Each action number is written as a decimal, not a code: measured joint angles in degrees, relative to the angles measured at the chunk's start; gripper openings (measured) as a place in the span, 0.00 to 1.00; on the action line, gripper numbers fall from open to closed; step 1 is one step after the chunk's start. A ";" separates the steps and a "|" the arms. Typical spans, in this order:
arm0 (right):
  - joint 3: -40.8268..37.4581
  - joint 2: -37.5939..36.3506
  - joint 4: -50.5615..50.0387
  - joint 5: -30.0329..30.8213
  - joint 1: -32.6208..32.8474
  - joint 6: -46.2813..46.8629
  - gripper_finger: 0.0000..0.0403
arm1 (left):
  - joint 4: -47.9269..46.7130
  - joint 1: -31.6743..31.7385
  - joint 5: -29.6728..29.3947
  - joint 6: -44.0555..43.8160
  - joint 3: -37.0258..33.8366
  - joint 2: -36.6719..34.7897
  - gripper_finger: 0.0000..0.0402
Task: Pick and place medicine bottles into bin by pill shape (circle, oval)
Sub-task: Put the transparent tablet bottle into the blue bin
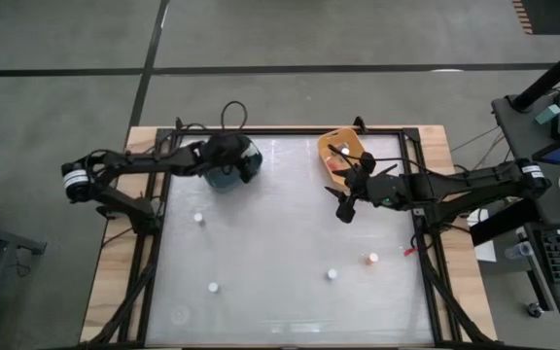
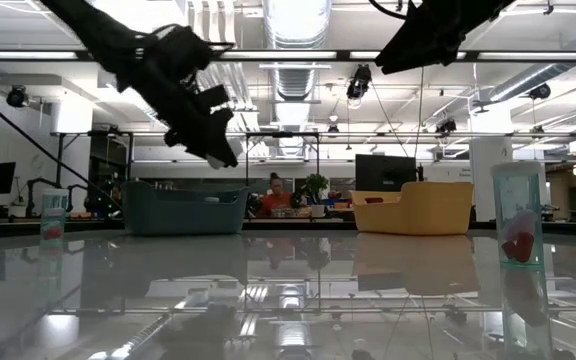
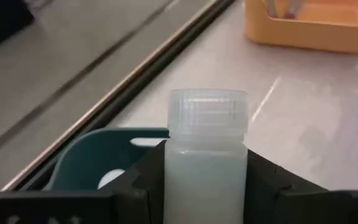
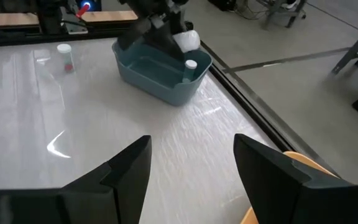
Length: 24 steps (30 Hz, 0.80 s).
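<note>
Glossy table [image 1: 280, 233], two tubs [image 1: 343, 148], scattered bottles [image 1: 332, 274]

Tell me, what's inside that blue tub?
One white-capped bottle stands in the blue tub, by its wall. The left gripper holds another bottle over it. The arm covers part of the tub's floor, so more bottles could be hidden.

Two dark jointed arms, white band near each base, black cables, flat black fingers [image 4: 129, 171]
</note>
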 joint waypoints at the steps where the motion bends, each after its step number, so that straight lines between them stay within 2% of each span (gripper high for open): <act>1: 0.00 0.00 0.00 0.00 0.00 0.00 0.55 | 1.98 0.22 -0.05 0.02 -1.64 -0.92 0.31; 5: 0.00 0.00 0.05 0.00 0.00 -0.02 0.55 | 8.88 1.07 -0.72 -1.59 -8.00 -3.90 0.31; 9: -0.02 0.00 1.29 0.00 0.00 -0.52 0.55 | 20.24 1.10 -3.84 -1.84 -13.63 -4.31 0.31; 11: -0.02 0.00 1.88 -0.02 0.00 -0.54 0.55 | 25.65 1.10 -4.55 -1.82 -15.49 -3.58 0.31; 16: -0.02 0.00 1.81 -0.02 0.00 -0.68 0.55 | 30.64 1.10 -8.84 -1.78 -17.60 -1.19 0.31; 21: -0.02 0.00 1.66 -0.02 0.01 -1.16 0.55 | 41.97 1.08 -8.22 1.99 -20.46 2.30 0.31; 24: -0.07 0.00 1.65 -0.03 0.00 -1.16 0.55 | 50.94 1.08 -5.14 5.99 -22.67 4.88 0.31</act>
